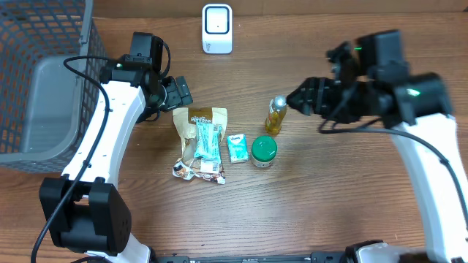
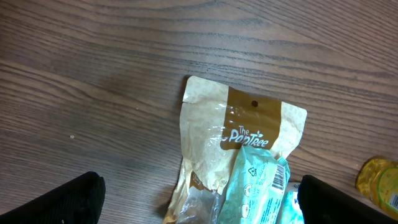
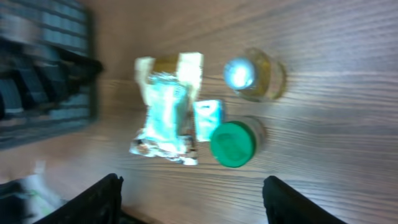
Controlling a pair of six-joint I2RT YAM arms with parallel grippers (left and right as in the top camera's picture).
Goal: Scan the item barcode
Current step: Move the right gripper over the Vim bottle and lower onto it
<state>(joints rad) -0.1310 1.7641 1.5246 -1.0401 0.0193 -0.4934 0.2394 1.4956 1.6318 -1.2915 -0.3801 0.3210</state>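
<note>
Nothing is lifted yet, so I judge the step in hand to be the first one: choosing and picking an item. Nearest on the bench (image 1: 329, 197), close together at its centre, are a green-lid jar (image 1: 264, 150), a small teal box (image 1: 236, 148) at its 9 o'clock, and a pouch (image 1: 191, 117) with a teal packet (image 1: 207, 141) lying on it. A yellow bottle (image 1: 276, 117) stands at 12 o'clock of the jar. Beyond them the left hand (image 1: 180, 92) hangs at 11 o'clock of the pouch, fingers spread wide and empty. The right hand (image 1: 300, 98) is at 2 o'clock of the bottle, fingers also apart and holding nothing. Farthest, at 12 o'clock, stands the white scanner (image 1: 217, 28), well apart from the items; a basket (image 1: 44, 44) is at 9 o'clock. The next move, I think, calls for one hand to come down on one item, close on it, carry it to the scanner and turn its code to the scanner's face. Which item is meant I cannot tell. As for writing, the pouch carries words that read like "The PopTree". The packet shows a barcode (image 2: 278, 177) near its edge. The other labels are too blurred to read.
</note>
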